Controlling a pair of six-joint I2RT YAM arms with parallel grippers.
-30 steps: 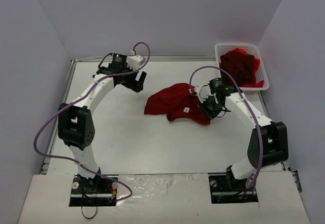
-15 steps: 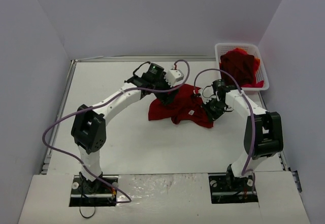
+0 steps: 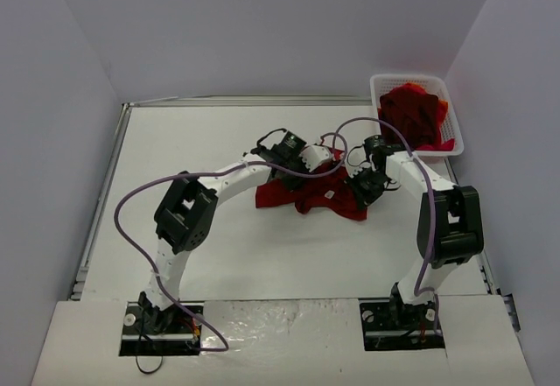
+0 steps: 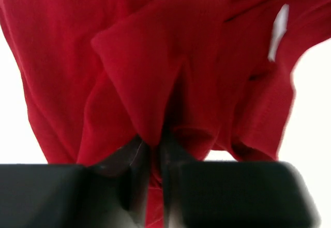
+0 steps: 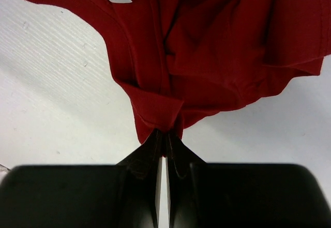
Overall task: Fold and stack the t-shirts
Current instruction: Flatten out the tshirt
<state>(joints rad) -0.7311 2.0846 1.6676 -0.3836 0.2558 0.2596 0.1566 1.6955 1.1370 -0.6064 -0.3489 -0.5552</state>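
Two grippers are closed on one dark red crumpled cloth t-shirt (image 3: 293,195), which lies on the white table (image 3: 219,228) close to its middle, near the white plastic mesh basket (image 3: 411,78) holding further red t-shirts (image 3: 411,115). A raised fold is pinched between the nearly touching fingers of the left gripper (image 4: 155,148); a hem edge is pinched by the right gripper (image 5: 166,137). Spreading before folding is judged to be in hand; next, the grips would need drawing apart. The long axis runs roughly parallel to the far edge; the white neck label (image 3: 328,192) suggests a collar turned toward the right edge.
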